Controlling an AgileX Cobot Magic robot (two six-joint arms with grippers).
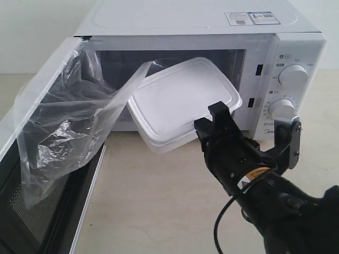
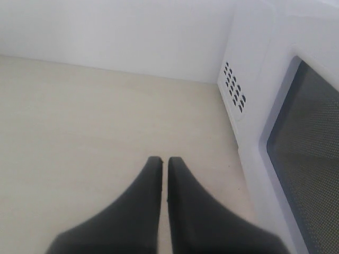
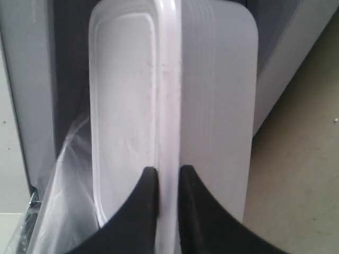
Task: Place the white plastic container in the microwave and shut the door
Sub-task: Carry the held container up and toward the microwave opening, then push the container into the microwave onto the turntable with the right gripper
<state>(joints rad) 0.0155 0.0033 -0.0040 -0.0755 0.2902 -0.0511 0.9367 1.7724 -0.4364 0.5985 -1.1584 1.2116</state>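
Black and bulky at the frame's lower right, the right tool point(image 1: 212, 117) pinches the near rim of the white plastic container point(image 1: 183, 100). The container hangs tilted in the mouth of the microwave point(image 1: 212, 21), its front clear of the table point(image 1: 159, 201). Loose plastic film point(image 1: 69, 121) hanging from the open door point(image 1: 37, 211) drapes against the container's left edge. If pushed in, the box could drag the film along, and the film might later jam the door.

From the left wrist, the left tool point(image 2: 164, 164) is pressed together and empty above the table, beside the door's outer face.

From the right wrist, the fingers point(image 3: 148, 182) clamp only the thin rim. With so narrow a hold, the tilted box may pivot or slip, or clip the frame.
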